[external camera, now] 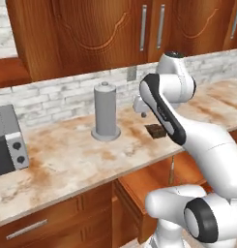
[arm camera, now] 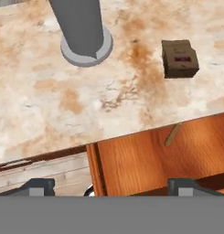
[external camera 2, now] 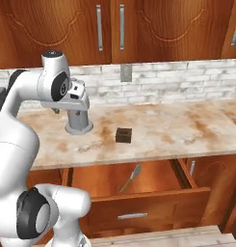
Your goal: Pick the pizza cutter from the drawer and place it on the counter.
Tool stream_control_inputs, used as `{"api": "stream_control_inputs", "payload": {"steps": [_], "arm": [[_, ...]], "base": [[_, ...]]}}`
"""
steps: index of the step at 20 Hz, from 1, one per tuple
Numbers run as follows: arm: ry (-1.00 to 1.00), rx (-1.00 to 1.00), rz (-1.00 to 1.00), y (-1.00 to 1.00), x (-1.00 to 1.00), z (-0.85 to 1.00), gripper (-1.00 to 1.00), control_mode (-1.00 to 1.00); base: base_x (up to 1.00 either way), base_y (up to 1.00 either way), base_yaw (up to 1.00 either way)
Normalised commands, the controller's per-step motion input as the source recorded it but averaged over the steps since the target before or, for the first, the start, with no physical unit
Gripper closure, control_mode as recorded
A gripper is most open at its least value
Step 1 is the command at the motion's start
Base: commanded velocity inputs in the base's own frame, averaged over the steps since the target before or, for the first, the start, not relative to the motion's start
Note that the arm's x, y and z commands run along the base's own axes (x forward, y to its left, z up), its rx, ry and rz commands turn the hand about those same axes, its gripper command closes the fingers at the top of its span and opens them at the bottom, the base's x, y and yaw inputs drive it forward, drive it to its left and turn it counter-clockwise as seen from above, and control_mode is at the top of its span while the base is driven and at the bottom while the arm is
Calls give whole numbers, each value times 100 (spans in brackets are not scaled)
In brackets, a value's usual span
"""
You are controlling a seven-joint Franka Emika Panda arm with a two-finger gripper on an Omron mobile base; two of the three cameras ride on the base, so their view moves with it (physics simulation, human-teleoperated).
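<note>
Wooden drawer (external camera 2: 158,181) open below counter (external camera 2: 177,130) edge; pizza cutter (external camera 2: 130,178) apparently inside.

A grey cylindrical paper towel holder (external camera: 106,112) stands upright on a round base. To its right lies a small dark brown block (external camera 2: 123,135), well apart from it. A grey toaster oven (external camera: 7,140) sits at far left. Behind, a white brick backsplash (external camera 2: 177,84) carries a grey wall outlet (external camera 2: 125,73), under reddish wood upper cabinets (external camera: 91,29) with silver handles.
</note>
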Motion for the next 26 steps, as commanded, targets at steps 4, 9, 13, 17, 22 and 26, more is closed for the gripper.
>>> {"api": "stream_control_inputs", "payload": {"steps": [4,9,13,17,22,26], "arm": [[0,0,0,0,0,0,-100,100],[0,0,0,0,0,0,-100,100],[0,0,0,0,0,0,-100,100],[0,0,0,0,0,0,-100,100],[0,0,0,0,0,0,-100,100],[0,0,0,0,0,0,-100,100]], "base": [[-25,25,-75],[-54,20,-73],[-60,32,-58],[-32,58,-44],[-14,78,-37],[-11,82,-37]]}}
